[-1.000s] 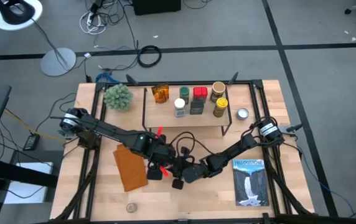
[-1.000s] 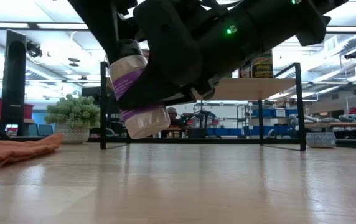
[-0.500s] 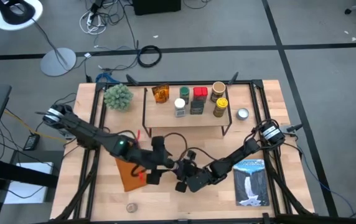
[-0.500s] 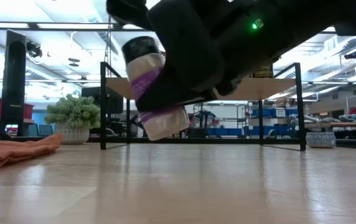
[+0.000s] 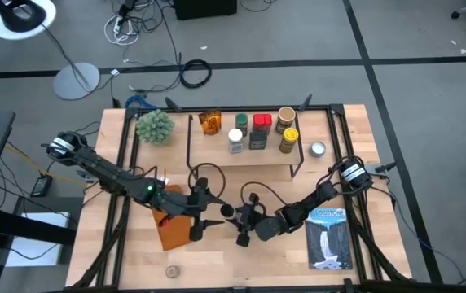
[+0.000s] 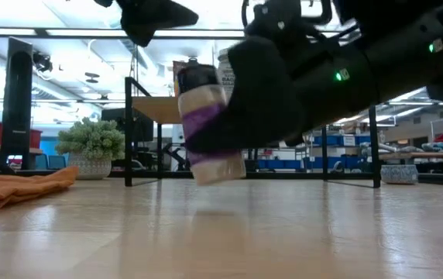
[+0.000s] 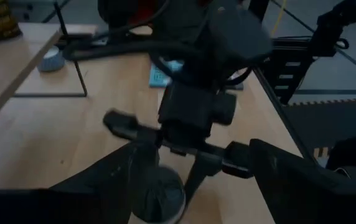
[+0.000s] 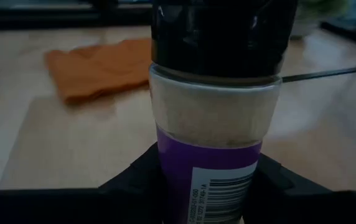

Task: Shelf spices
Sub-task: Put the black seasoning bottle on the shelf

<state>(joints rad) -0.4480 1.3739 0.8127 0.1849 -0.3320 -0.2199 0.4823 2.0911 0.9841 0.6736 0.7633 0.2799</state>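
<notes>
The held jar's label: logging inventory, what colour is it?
Purple, on the jar in the right end effector; right wrist view shows it best.

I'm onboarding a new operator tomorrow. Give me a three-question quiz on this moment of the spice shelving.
1. True or false: the purple-labelled jar stands on the shelf.
2. Which gripper holds that jar? A) left gripper B) right gripper C) neither
3. Fill in: left of the shelf, at the table's back edge, stands a small green ____.

Key:
1. False. It is held tilted, just above the tabletop, in front of the shelf.
2. B. The right wrist view shows the jar between that arm's fingers; the left gripper is open beside it, to the right of the orange cloth.
3. Plant.
</notes>
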